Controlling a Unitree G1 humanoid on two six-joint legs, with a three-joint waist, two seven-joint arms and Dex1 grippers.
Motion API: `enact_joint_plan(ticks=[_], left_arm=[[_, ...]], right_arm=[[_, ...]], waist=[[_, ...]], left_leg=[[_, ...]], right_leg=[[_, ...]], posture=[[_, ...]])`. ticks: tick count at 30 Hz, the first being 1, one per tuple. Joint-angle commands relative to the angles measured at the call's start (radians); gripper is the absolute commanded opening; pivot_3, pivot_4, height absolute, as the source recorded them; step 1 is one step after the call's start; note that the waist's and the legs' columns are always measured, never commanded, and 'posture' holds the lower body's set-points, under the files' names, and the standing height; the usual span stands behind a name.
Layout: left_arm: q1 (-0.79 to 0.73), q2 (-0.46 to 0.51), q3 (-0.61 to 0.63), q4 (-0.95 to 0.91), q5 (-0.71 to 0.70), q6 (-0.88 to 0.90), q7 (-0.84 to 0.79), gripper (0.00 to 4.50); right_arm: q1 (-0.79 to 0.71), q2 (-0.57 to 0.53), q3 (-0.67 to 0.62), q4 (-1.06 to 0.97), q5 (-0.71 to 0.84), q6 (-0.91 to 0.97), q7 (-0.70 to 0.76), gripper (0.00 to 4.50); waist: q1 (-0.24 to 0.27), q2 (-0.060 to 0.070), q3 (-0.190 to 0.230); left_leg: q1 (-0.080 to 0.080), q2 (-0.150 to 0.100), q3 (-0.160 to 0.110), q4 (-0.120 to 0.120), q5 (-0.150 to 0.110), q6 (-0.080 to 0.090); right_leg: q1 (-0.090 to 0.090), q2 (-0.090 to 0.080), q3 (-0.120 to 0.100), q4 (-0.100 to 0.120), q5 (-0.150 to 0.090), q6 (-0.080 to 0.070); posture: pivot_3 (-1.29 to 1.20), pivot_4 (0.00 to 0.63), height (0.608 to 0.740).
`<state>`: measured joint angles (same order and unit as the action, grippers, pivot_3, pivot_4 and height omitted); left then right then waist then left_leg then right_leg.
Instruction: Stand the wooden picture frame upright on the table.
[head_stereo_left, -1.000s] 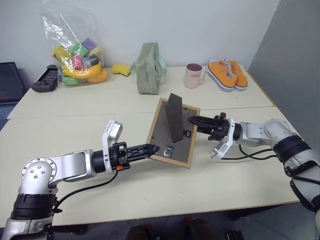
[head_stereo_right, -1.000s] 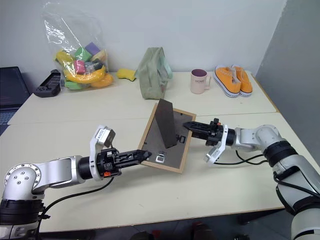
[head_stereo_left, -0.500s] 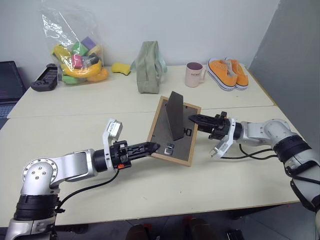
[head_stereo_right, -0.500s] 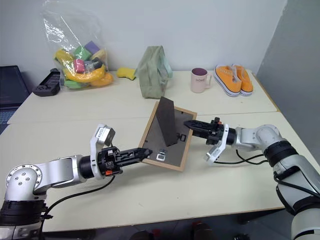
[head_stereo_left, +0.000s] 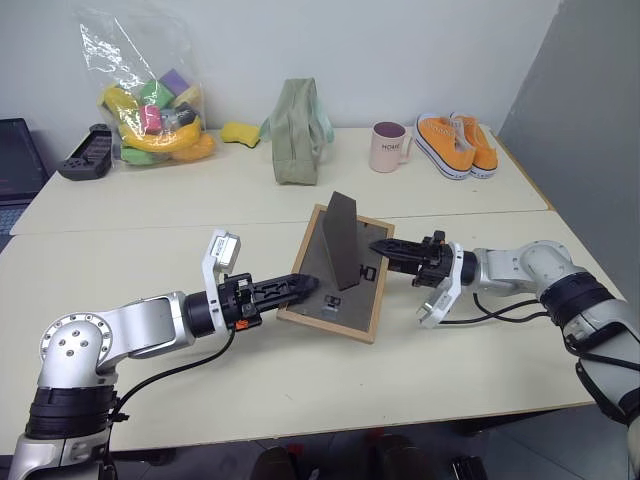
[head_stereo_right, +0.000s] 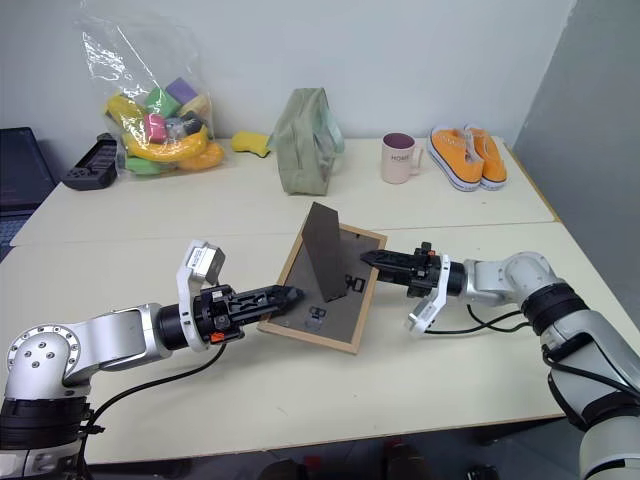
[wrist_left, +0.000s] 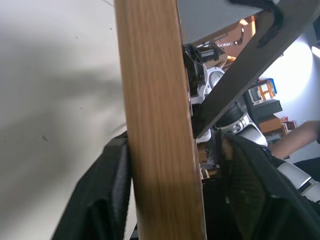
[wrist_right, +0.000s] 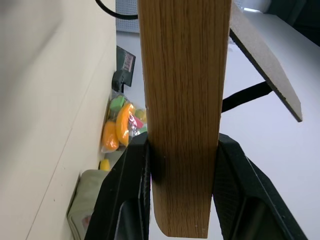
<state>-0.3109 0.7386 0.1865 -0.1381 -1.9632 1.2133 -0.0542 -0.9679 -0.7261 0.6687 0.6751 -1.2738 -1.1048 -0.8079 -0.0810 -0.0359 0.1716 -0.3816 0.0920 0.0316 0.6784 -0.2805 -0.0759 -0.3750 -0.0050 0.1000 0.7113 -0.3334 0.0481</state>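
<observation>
both grippers met on the wooden picture frame (head_stereo_left: 332, 282) at the centre of the head views. right gripper (head_stereo_left: 381, 246) was closed on the frame's right-hand wooden rail; in the right wrist view its two fingers (wrist_right: 131, 185) pressed flat against both faces of the wood. left gripper (head_stereo_left: 308, 283) sat at the frame's lower left rail, and in the left wrist view the wood touched one finger (wrist_left: 116, 185) while a clear gap stood between it and the other, so its jaws were parted and straddling the rail rather than clamping it.

the frame was held picture-side down, dark back up, tilted with its right side lifted off the table (head_stereo_left: 200, 340) and its near edge held well clear of it too. its fold-out stand (head_stereo_left: 342, 240) rose steeply from the back.

in my judgement the step in hand was the tip-up: stand unfolded, frame not yet upright. next move seemed to call for the right gripper to swing the frame up onto its lower edge and the stand's foot, while the left steadied the lower rail or drew clear of it.

the pink mug (head_stereo_left: 388, 148) at upper centre carried small dark lettering, too small to read surely. no other writing could be made out.
</observation>
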Motion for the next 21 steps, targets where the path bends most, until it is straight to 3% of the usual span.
enact_joint_plan(ticks=[1,3,10,12,16,21], left_arm=[[-0.015,0.007,0.032,-0.024,-0.009,-0.005,-0.021,3.8],[-0.018,0.018,0.034,-0.032,-0.009,-0.002,-0.038,4.17],[-0.032,0.075,0.112,-0.099,-0.009,-0.072,-0.066,4.17],[-0.016,0.08,0.178,-0.155,0.054,-0.133,-0.08,4.17],[0.165,0.049,0.308,-0.401,0.303,-0.235,-0.211,4.17],[0.342,0.039,0.38,-0.521,0.334,-0.276,-0.321,4.17]], right_arm=[[-0.022,-0.003,-0.013,-0.016,0.025,-0.002,-0.018,1.29],[-0.023,-0.002,-0.012,-0.014,0.024,-0.002,-0.018,1.29],[-0.029,0.0,-0.012,0.0,0.033,-0.017,-0.017,1.29],[-0.032,0.005,-0.017,0.021,0.061,-0.04,-0.001,1.29],[-0.049,0.048,-0.021,0.142,0.231,-0.205,0.128,1.29],[-0.09,0.128,-0.03,0.304,0.445,-0.313,0.33,1.29]], waist=[[0.0,0.0,0.0],[0.0,0.0,0.001],[0.0,-0.002,0.003],[0.0,-0.002,0.003],[-0.005,-0.001,0.004],[-0.008,-0.001,0.004]], left_leg=[[0.0,0.0,0.0,0.0,0.0,0.0],[0.0,0.0,0.0,0.0,0.0,0.0],[0.0,0.0,0.0,0.0,0.0,0.0],[-0.001,0.0,0.0,0.0,0.0,0.0],[-0.001,0.001,0.002,-0.001,0.001,-0.003],[-0.002,0.002,0.001,-0.003,0.002,-0.004]], right_leg=[[0.0,0.0,0.0,0.0,0.0,0.0],[0.0,0.0,0.0,0.0,0.0,0.0],[0.0,0.0,0.0,0.0,0.0,0.0],[-0.001,0.0,0.0,0.0,0.0,0.0],[0.0,0.0,0.001,-0.003,0.0,0.0],[0.001,0.0,-0.002,-0.009,0.0,0.0]], posture=[[0.0,0.15,0.74],[0.0,0.15,0.74],[0.0,0.15,0.74],[0.0,0.15,0.74],[0.0,0.15,0.74],[0.0,0.15,0.74]])
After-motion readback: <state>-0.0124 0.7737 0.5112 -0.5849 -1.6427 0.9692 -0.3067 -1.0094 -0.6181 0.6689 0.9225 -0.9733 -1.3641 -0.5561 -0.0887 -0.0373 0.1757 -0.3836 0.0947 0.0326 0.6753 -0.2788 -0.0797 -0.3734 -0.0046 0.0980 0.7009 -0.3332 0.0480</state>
